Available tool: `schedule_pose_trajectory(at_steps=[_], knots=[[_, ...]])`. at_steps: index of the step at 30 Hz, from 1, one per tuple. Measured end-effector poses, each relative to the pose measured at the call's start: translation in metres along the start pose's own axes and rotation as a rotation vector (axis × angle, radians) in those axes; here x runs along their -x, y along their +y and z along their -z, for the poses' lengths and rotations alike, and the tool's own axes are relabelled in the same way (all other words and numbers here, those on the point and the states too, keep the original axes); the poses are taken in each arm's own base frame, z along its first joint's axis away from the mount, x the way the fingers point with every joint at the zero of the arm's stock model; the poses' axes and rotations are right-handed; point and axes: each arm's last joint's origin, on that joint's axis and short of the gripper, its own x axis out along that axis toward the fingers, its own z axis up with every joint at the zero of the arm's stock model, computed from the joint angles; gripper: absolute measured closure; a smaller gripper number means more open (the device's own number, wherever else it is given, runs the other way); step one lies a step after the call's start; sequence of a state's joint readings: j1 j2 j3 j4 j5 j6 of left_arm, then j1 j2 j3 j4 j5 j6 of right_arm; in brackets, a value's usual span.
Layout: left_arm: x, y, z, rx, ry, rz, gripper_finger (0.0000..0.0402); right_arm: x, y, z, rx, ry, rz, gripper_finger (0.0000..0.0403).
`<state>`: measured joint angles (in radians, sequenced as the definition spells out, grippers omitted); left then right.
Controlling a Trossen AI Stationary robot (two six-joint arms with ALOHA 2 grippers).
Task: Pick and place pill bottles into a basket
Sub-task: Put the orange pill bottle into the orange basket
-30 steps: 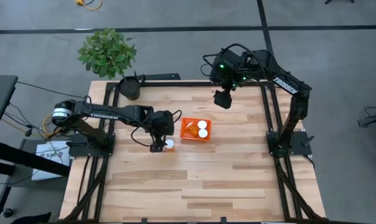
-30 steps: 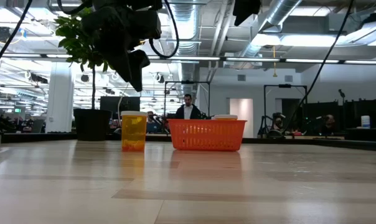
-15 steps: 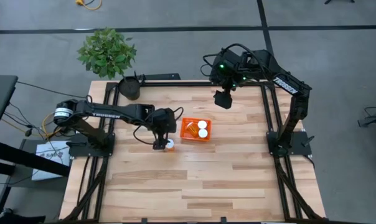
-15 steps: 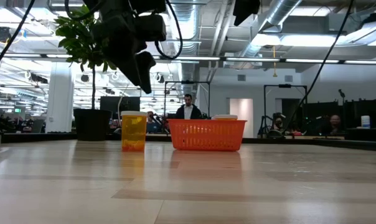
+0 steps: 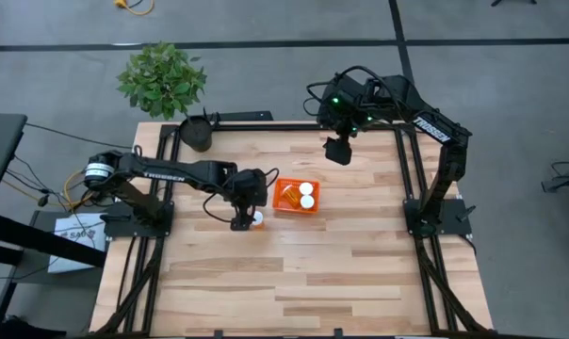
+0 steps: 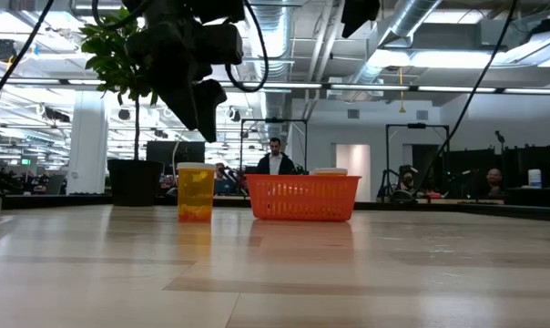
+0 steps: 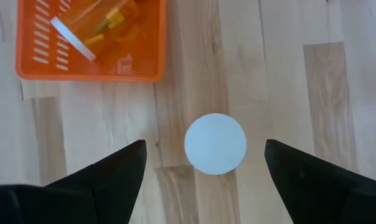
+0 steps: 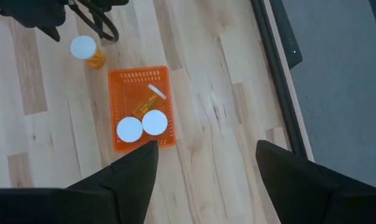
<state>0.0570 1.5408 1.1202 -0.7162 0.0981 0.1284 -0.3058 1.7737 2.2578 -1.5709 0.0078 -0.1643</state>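
One pill bottle (image 5: 256, 218) stands upright on its base on the table, left of the orange basket (image 5: 295, 209). Its white cap (image 7: 215, 143) shows from above in the left wrist view, and it also shows in the low view (image 6: 196, 192). My left gripper (image 7: 205, 148) is open and hangs above this bottle (image 6: 202, 114), one finger on either side, touching nothing. The basket (image 8: 116, 79) holds two upright bottles with white caps (image 8: 129, 129) and one bottle lying on its side (image 8: 147, 99). My right gripper (image 8: 206, 149) is open and empty, high over the table's far side (image 5: 337, 151).
A black plant pot (image 5: 198, 135) with a green plant (image 5: 162, 80) stands at the table's far left corner. Black frame rails (image 5: 402, 169) run along the table's sides. People show in the room beyond the table (image 6: 275, 157).
My left gripper has shifted a little above the standing bottle, toward the basket and part of the way back. The bottle and the basket have stayed in place.
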Motion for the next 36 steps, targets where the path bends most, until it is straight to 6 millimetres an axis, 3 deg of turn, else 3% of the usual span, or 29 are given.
schedule_pose_trajectory(at_steps=[12, 36], knots=[[-0.015, -0.007, 0.000, -0.009, 0.051, 0.025, 0.0083, 0.000, 0.000, 0.000, 0.005, 0.001, 0.000, 0.0137], [-0.019, -0.008, 0.002, -0.016, 0.094, 0.039, 0.0065, 0.000, -0.001, 0.000, 0.008, 0.001, 0.002, 0.0137]])
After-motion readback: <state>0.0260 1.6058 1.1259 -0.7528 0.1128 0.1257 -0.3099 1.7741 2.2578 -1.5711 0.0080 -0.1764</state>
